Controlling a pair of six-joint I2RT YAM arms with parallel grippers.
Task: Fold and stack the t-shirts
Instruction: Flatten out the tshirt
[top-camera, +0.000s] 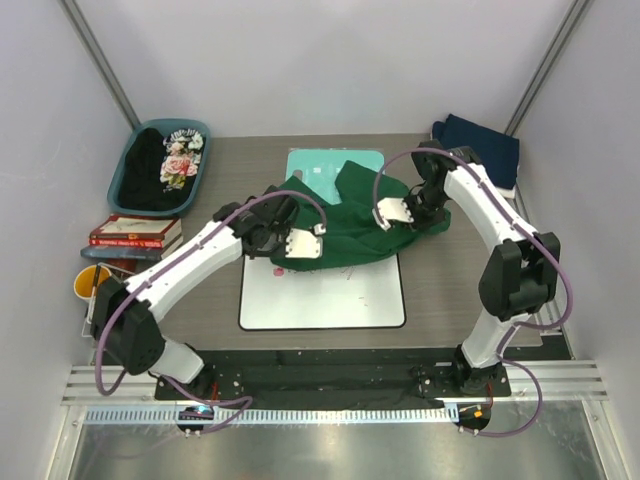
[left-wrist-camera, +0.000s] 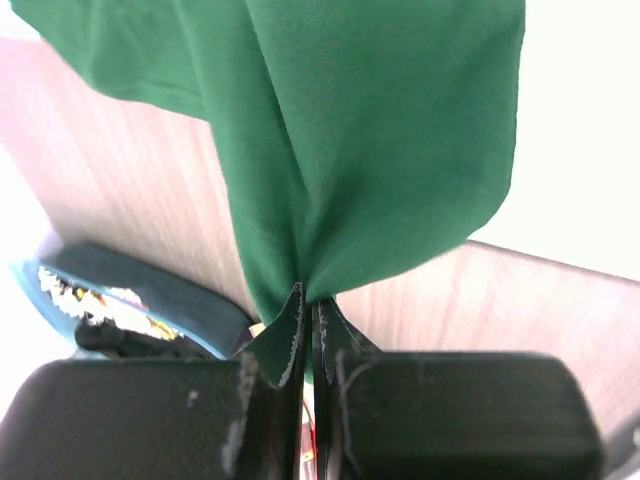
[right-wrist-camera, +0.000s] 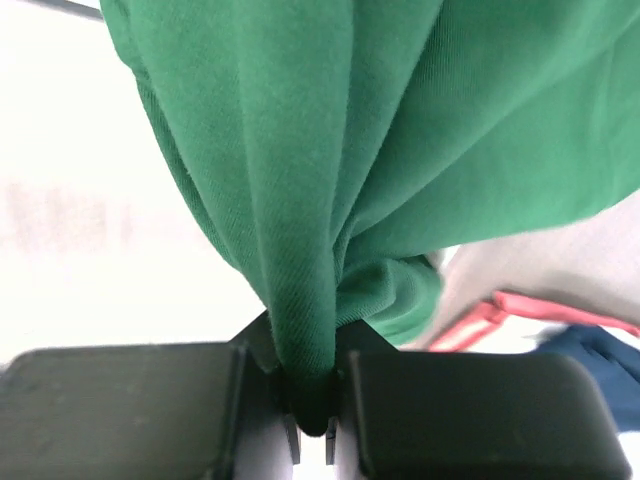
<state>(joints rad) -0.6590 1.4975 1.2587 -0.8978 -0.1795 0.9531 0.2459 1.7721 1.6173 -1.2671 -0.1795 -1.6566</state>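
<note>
Green t-shirt (top-camera: 345, 222) bunched at tabletop (top-camera: 450, 290) centre, over whiteboard (top-camera: 330, 300). Left claw (left-wrist-camera: 308, 305) pinching one fold, right claw (right-wrist-camera: 312, 395) pinching another. Lift both evenly, draw apart until cloth taut, then lay flat for folding.

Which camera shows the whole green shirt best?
The top camera: the green shirt shows nearly whole there, heaped over the whiteboard. Each wrist camera shows only a bunched fold pinched in the left gripper or right gripper.
</note>
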